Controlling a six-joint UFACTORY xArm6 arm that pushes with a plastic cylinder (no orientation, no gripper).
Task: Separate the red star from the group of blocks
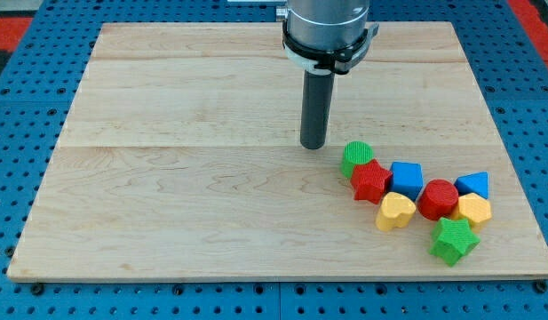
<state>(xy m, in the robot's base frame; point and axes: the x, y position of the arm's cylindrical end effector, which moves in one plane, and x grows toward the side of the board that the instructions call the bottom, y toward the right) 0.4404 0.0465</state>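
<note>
The red star (371, 180) lies at the left end of a cluster of blocks in the view's lower right. It touches a green cylinder (355, 158) above it, a blue cube (406, 179) to its right and a yellow heart (396, 212) below it. My tip (313, 145) rests on the board just left of and above the green cylinder, a short gap away, and up-left of the red star.
Further right in the cluster are a red cylinder (438, 198), a blue triangular block (473, 185), a yellow block (474, 211) and a green star (454, 241). The wooden board (185, 178) ends close to the cluster at the right and bottom edges.
</note>
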